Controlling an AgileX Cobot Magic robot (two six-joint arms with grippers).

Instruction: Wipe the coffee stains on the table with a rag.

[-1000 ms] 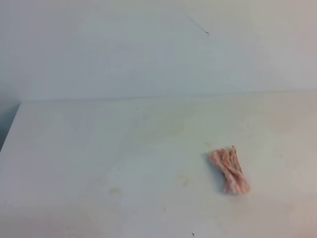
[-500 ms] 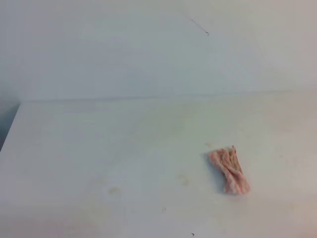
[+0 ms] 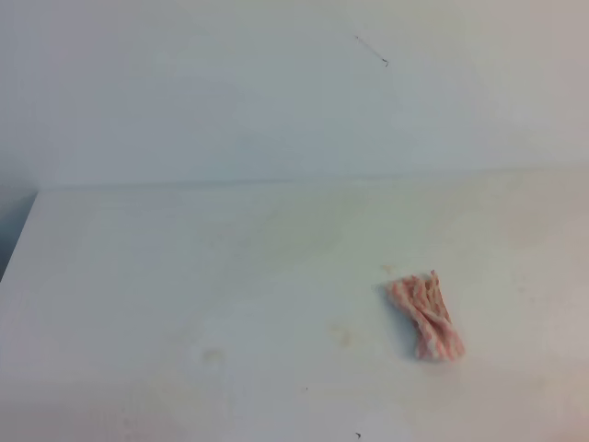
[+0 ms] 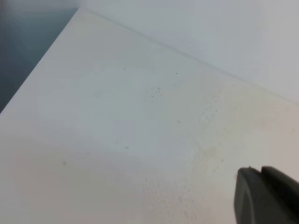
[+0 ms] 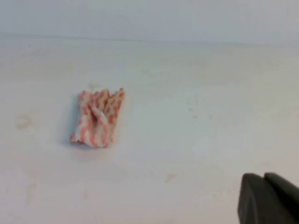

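Note:
The pink-and-white striped rag (image 3: pixel 425 316) lies bunched on the white table (image 3: pixel 138 276), right of centre. It also shows in the right wrist view (image 5: pixel 96 118), left of centre. No tan coffee puddle shows, only faint yellowish smudges (image 3: pixel 342 334) on the tabletop. Neither arm appears in the exterior high view. My left gripper (image 4: pixel 260 171) shows as two dark fingertips pressed together at the lower right of its view, over bare table. My right gripper (image 5: pixel 264 177) looks the same: shut, empty, well to the right of the rag and nearer the camera.
A faint ring-shaped mark (image 3: pixel 213 354) sits on the table's front left. The table's left edge (image 3: pixel 20 241) drops to a dark floor. A pale wall (image 3: pixel 276 92) rises behind the back edge.

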